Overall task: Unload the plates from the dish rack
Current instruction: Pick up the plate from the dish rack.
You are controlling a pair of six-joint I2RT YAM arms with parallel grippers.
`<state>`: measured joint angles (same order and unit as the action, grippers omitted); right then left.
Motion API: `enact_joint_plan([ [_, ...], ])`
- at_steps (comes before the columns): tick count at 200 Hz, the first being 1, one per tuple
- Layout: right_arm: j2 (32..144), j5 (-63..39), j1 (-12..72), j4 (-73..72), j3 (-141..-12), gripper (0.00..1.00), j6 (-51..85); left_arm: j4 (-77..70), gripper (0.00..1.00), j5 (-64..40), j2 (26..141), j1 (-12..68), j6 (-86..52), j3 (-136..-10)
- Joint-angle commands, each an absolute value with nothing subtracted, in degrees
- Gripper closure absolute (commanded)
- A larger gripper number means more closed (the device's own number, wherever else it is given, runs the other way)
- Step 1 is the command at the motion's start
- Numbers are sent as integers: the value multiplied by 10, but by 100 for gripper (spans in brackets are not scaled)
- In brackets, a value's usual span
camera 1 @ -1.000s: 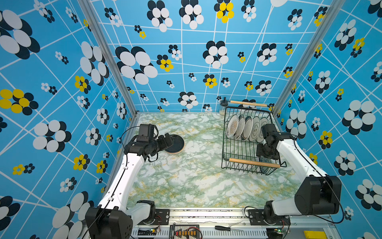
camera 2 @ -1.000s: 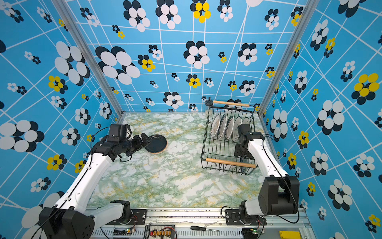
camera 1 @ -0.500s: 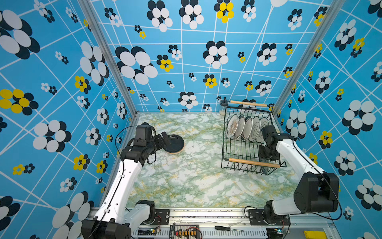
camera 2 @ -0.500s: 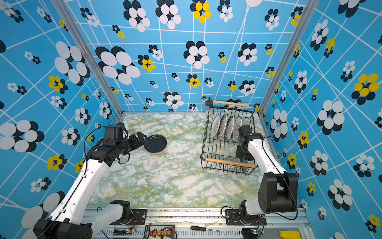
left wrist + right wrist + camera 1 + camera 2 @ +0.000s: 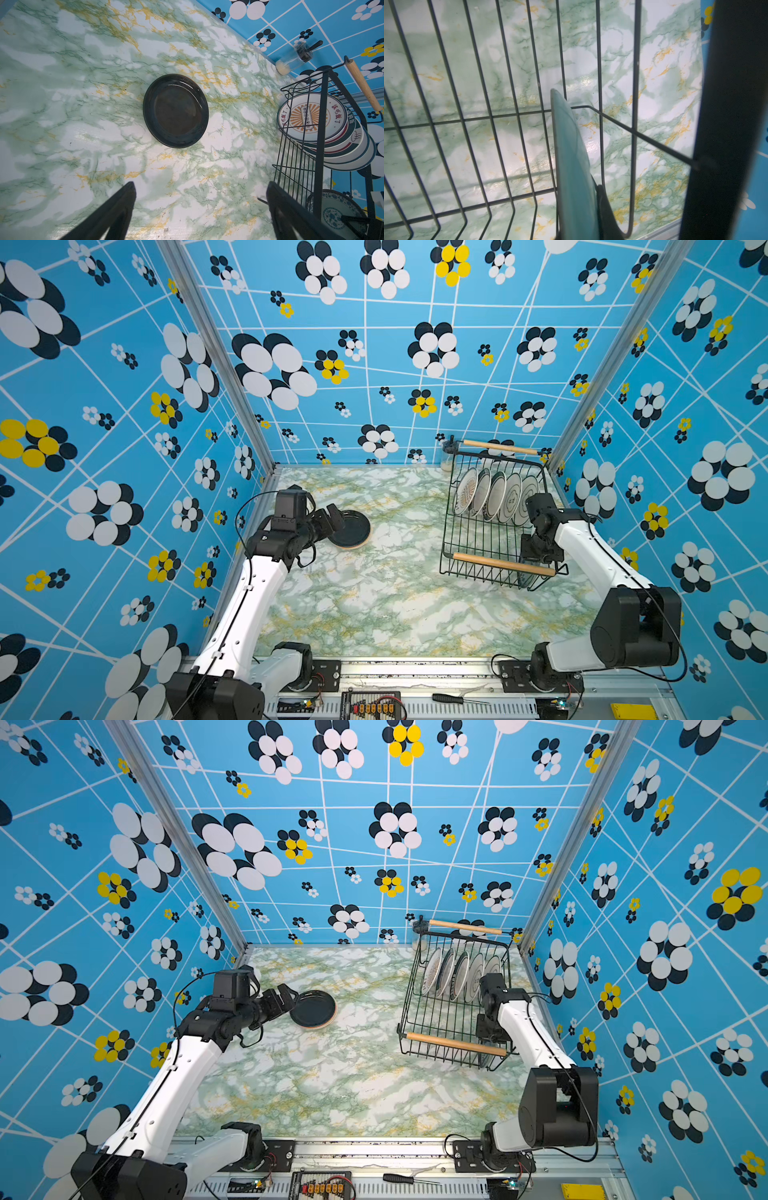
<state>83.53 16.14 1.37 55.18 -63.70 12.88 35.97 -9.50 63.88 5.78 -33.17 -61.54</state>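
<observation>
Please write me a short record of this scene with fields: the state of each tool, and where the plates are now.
left tool: open, holds nothing, over the table
right tool: shut on a patterned plate at the near end of the rack
black plate: flat on the table, outside the rack
upright plates: five, at the rack's far end

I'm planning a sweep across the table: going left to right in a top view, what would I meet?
First the left gripper, open → black plate on the table → upright plates in the dish rack → right gripper, shut on a blue-patterned plate at the rack's near right corner.
</observation>
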Motion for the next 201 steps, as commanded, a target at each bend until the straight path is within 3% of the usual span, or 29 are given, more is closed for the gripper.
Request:
enact_joint_plan([
  [1, 825, 148, 15, 570, -660, 93, 128, 352, 1, -103, 642, 64, -315, -625],
  [82, 762, 187, 15, 601, -742, 94, 109, 394, 1, -125, 702, 65, -278, -672],
  [129, 658, 175, 15, 457, -744, 91, 103, 360, 1, -221, 723, 66, -269, -669],
  [165, 597, 62, 15, 298, -716, 92, 164, 333, 1, -266, 746, 81, -285, -686],
  [201, 600, -125, 16, 132, -659, 92, 323, 311, 1, -297, 788, 129, -304, -728],
])
